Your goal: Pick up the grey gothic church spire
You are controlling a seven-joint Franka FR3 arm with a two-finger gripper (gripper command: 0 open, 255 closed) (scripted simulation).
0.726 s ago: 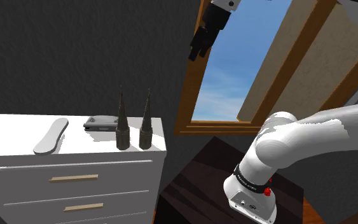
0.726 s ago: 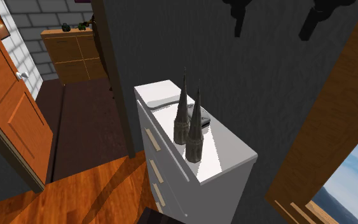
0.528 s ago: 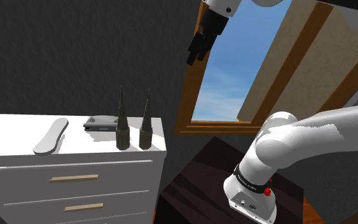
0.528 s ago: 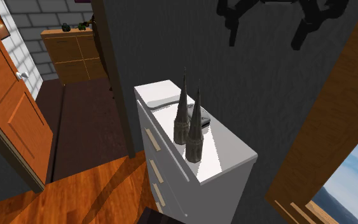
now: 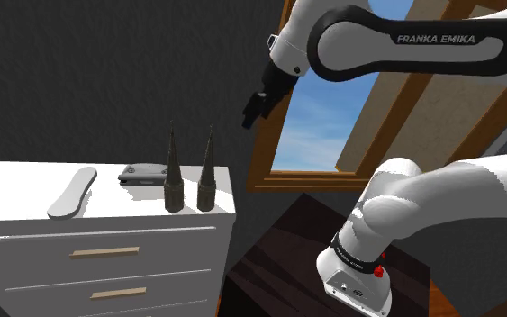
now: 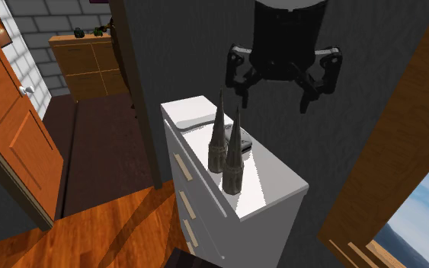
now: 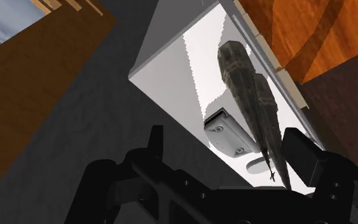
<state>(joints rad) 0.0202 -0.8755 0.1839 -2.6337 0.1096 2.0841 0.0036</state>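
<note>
The task is at an early stage, with no grasp begun. The gripper point(image 5: 253, 110) hangs in the air above the white dresser point(image 5: 26, 225), its fingers spread wide and holding nothing. Two dark grey gothic spires stand upright and untouched on the dresser top near its end. In the shoulder view, the second spire point(image 5: 207, 173) stands just beside the first spire point(image 5: 173, 171), at its three o'clock. The gripper sits at about one o'clock from the pair. I cannot tell which twin is meant. A flat grey device point(image 5: 141, 173) lies at nine o'clock of them. What remains, as I judge it, is to descend, straddle one spire, close and lift.
</note>
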